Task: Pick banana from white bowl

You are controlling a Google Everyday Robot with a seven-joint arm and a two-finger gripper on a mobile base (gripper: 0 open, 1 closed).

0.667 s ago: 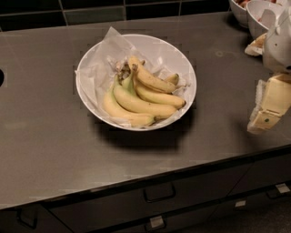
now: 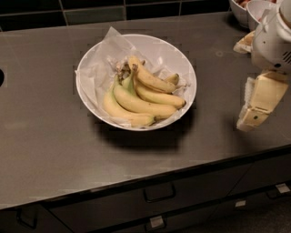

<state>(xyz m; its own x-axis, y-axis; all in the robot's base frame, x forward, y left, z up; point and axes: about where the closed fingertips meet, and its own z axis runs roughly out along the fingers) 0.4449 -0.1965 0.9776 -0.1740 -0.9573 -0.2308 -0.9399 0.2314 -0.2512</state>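
The white bowl (image 2: 179,61) is wide and shallow, lined with crumpled white paper, and sits on the dark counter left of centre. A bunch of several yellow bananas (image 2: 141,98) lies in it, stems pointing to the back. My gripper (image 2: 258,103), cream-coloured under a white wrist, hangs over the counter to the right of the bowl, about a hand's width from its rim. It touches neither the bowl nor the bananas and holds nothing that I can see.
Two smaller white bowls (image 2: 248,10) with reddish contents stand at the back right corner, partly behind my arm. A dark tiled wall runs along the back. The counter's front edge (image 2: 150,179) has drawers with handles below it.
My gripper has shifted slightly left toward the bowl. The bowl and bananas have not moved.
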